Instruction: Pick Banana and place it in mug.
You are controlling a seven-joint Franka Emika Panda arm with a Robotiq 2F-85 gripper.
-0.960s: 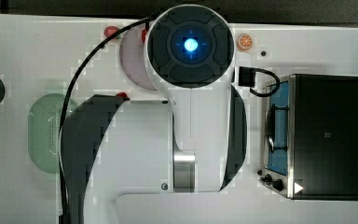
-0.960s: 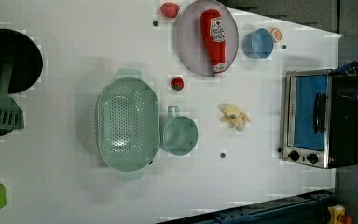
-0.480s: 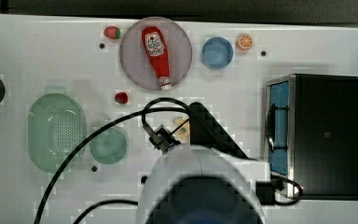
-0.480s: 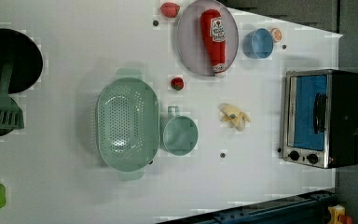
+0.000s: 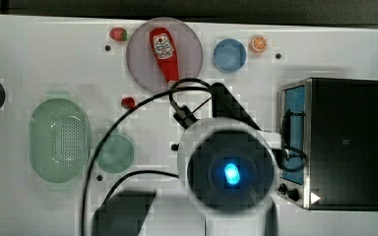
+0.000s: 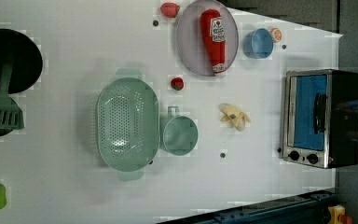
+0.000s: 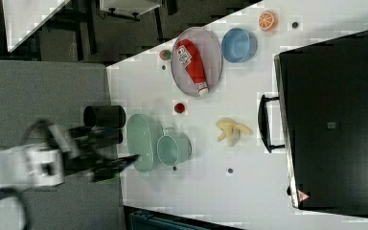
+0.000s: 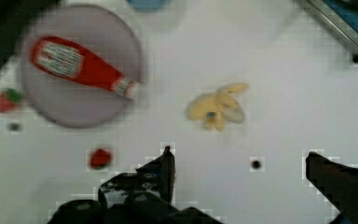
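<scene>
The banana [image 8: 216, 109] is a peeled yellow toy lying flat on the white table [image 6: 65, 56]. In the wrist view my gripper [image 8: 238, 155] hangs above the table a little short of it, open, with nothing between the dark fingers [image 8: 164, 169]. The banana [image 6: 234, 116] lies in the left view between the mug [image 6: 180, 135] and the toaster oven [image 6: 314, 119]. The mug is small, round, pale teal-green and upright, and touches the colander [image 6: 127, 123]. In the top view my arm [image 5: 231, 172] covers the banana, with the mug [image 5: 115, 153] to the top view's left of it.
A grey plate [image 6: 190, 44] holds a red ketchup bottle [image 6: 214, 37], with a blue cup [image 6: 258, 43] and an orange slice [image 6: 275, 34] beside it. A small red fruit [image 6: 177, 83] lies near the mug. A black pan [image 6: 9, 60] and green spatula [image 6: 0, 114] sit far off.
In the top view my arm has swung from the far edge down over the middle and now sits nearer the toaster oven. The banana and mug have not moved.
</scene>
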